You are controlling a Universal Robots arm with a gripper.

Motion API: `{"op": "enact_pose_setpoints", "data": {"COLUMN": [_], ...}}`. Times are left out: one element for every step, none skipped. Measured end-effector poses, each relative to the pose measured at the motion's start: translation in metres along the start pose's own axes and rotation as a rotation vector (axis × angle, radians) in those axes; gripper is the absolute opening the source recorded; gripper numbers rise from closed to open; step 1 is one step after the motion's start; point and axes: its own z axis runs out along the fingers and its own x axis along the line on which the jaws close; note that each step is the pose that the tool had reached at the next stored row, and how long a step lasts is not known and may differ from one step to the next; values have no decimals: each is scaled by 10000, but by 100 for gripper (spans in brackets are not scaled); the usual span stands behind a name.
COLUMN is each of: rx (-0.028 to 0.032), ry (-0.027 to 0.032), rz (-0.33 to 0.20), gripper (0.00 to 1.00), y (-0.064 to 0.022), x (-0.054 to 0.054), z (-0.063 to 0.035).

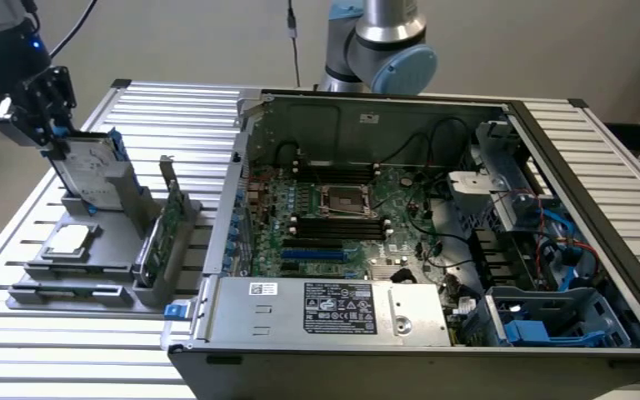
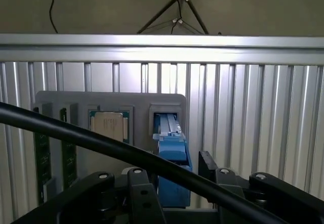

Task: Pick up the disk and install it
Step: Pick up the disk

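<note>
The disk [image 1: 89, 171] stands on edge, tilted, in the slot of a grey holder [image 1: 103, 250] at the exterior view's left. Its silver face and blue carrier frame show there. My gripper [image 1: 62, 148] is at the disk's upper corner, with the jaws on either side of its edge. In the wrist view the blue frame of the disk [image 2: 173, 153] runs from the holder's slot up between my fingers [image 2: 143, 196], and the gripper [image 2: 174, 186] is part open around it. A black cable crosses the front of that view.
On the holder lie a square processor chip [image 1: 70, 240] and an upright green circuit card [image 1: 170, 225]. The open computer case [image 1: 587, 175] sits on the slatted table to the exterior view's right, with a motherboard [image 1: 342, 208], a power supply [image 1: 332, 307] and a blue-lined drive bay [image 1: 542, 325].
</note>
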Motion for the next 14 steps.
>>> {"op": "enact_pose_setpoints", "data": {"rx": [0, 1, 2, 3, 1, -4, -15, -31, -46, -59, -69, -75, -76, -82], "ry": [42, 71, 87, 92, 92, 93, 93, 93, 93, 94, 94, 95, 94, 94], "rz": [-1, -1, -1, -2, -1, -2, -3, -4, -3, -2, -1, 0, 0, 2], "gripper": [48, 48, 48, 48, 48, 48, 48, 48, 48, 48, 48, 48, 48, 48], "y": [0, 0, 0, 0, 0, 0, 0, 0, 0, 1, 1, 1, 0, 0], "x": [-4, -10, -16, -22, -24, -25, -25, -26, -26, -26, -26, -26, -26, -26], "z": [8, 16, 20, 22, 23, 23, 22, 23, 23, 23, 23, 23, 24, 25]}}
